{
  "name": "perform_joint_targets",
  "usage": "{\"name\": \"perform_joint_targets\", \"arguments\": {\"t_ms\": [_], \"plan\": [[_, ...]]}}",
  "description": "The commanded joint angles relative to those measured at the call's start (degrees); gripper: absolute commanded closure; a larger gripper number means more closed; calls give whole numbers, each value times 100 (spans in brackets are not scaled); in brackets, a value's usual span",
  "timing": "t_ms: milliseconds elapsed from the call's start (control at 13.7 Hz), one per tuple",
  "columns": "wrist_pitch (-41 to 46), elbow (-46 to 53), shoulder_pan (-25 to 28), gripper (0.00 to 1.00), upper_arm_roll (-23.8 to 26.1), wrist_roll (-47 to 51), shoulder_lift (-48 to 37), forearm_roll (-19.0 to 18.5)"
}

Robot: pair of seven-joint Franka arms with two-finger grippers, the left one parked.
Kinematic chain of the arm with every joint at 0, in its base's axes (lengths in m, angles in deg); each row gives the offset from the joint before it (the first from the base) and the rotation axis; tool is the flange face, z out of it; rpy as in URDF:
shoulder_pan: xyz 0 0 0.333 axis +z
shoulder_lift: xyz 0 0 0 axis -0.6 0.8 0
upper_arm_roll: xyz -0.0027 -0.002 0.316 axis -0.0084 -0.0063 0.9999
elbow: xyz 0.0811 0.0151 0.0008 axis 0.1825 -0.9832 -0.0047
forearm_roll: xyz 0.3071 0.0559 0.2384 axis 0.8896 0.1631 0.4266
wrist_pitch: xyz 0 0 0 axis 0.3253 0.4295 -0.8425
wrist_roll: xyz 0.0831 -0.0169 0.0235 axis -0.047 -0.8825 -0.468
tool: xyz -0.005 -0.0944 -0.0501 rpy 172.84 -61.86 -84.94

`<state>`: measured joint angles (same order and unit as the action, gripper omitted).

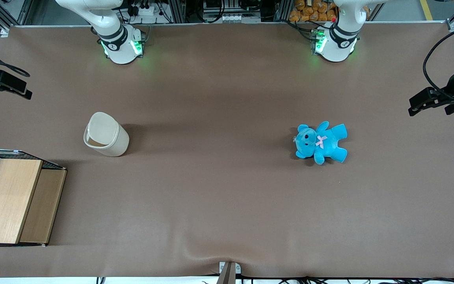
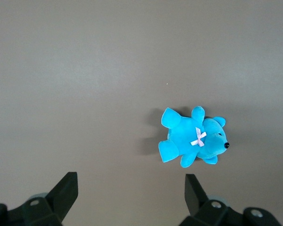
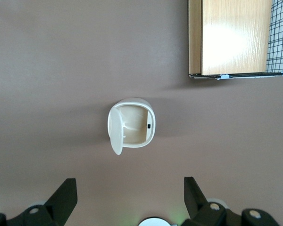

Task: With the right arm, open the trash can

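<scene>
Right wrist view: trash can [image 3: 132, 123] open on desk [image 3: 47, 70], lid [image 3: 115, 131] swung up.
Tool [image 3: 127, 200] high above it, fingers [image 3: 66, 193] spread apart, gripping nothing.

Trash can [image 1: 106, 135] near the wooden box [image 1: 14, 201]; tool [image 3: 127, 200] high above; teddy [image 1: 321, 142] toward parked arm's end.

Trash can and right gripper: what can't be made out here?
- trash can contents: in the right wrist view, the swung-open lid hides part of the inside.
- gripper, open, clear of the can: in the front view, the frame edge cuts off its arm.
- wooden box: both views cut it off, and its top hides the inside.
</scene>
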<state>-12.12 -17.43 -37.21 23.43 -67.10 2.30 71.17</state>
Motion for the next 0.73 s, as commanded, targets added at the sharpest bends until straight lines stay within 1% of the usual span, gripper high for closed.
{"name": "perform_joint_targets", "arguments": {"t_ms": [0, 657], "plan": [[-28, -113, -9, 0, -112, -221, -100, -71], [8, -69, 8, 0, -103, -212, -21, -89]]}}
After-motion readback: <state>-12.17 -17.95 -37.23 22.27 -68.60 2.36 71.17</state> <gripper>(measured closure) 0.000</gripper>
